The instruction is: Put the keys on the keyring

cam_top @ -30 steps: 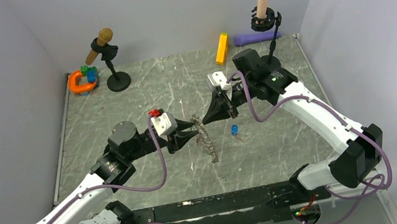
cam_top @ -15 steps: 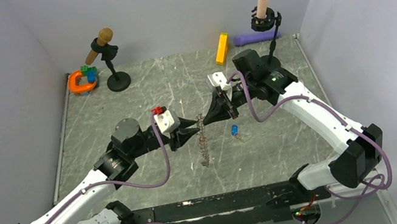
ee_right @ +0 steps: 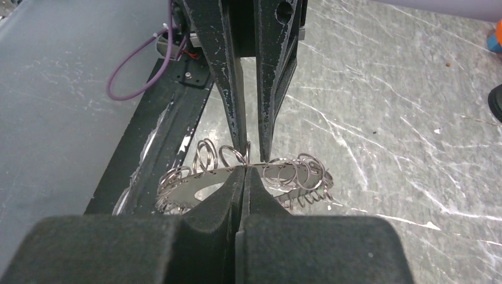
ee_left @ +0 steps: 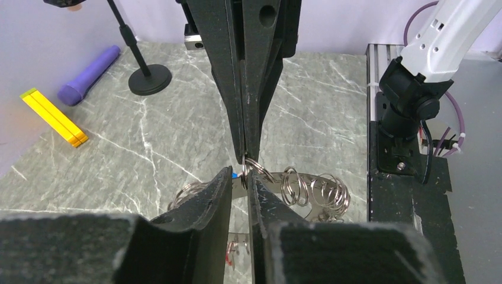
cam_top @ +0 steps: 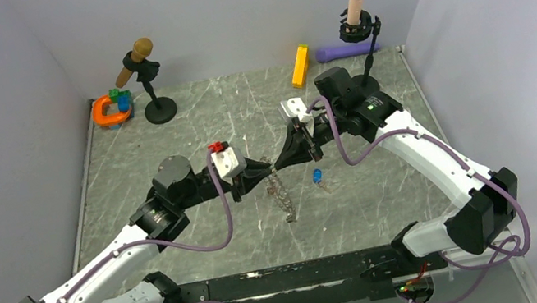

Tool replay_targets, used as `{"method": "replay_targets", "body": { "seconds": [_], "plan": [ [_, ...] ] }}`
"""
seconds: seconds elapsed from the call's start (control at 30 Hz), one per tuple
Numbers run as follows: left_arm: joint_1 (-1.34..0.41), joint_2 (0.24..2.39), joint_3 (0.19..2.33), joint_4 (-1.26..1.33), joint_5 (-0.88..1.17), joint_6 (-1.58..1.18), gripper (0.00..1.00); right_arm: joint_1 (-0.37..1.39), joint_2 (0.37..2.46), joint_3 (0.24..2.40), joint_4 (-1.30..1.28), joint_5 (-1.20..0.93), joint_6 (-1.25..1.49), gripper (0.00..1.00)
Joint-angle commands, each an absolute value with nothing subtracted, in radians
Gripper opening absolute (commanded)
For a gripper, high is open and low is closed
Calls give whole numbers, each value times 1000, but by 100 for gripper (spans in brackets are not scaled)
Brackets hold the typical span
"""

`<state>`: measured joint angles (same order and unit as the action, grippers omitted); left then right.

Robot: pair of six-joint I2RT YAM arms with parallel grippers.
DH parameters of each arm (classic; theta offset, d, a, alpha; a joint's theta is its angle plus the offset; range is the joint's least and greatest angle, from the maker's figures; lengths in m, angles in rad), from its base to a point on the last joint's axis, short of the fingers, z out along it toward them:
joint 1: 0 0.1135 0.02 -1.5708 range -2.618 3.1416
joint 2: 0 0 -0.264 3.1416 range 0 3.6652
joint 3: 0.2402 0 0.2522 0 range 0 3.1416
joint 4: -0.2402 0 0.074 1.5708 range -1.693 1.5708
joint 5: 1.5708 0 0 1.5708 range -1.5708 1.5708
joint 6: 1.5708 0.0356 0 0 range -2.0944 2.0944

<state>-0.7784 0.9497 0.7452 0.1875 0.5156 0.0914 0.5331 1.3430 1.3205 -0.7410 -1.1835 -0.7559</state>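
Right tool (ee_right: 243, 172): clamped on the thin, grey metal keyring (ee_right: 186, 182) fringed with wire loops. Left tool (ee_left: 241, 176): narrowly apart around one loop.

The top camera looked down from high behind the robot, taking in the whole tabletop (cam_top: 132, 150). The wrist cameras sat close behind the left claw (ee_left: 239, 174) and right claw (ee_right: 244, 171), facing each other across the middle; all three views shared the keyring (cam_top: 282, 196) between them.
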Motion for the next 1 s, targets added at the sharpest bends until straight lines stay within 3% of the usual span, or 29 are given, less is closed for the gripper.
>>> {"method": "replay_targets", "body": {
  "seconds": [0.0,0.5,0.63,0.97],
  "plan": [
    [-778,955,807,182,549,116,19,538,1340,1341,-728,-1217,-772,0],
    [-778,972,824,156,546,120,10,538,1341,1342,-730,-1220,-772,0],
    [-777,984,839,130,543,128,0,538,1342,1342,-729,-1220,-772,0],
    [-778,944,818,112,473,128,0,538,1344,1334,-706,-1220,-746,0]
  ]
}}
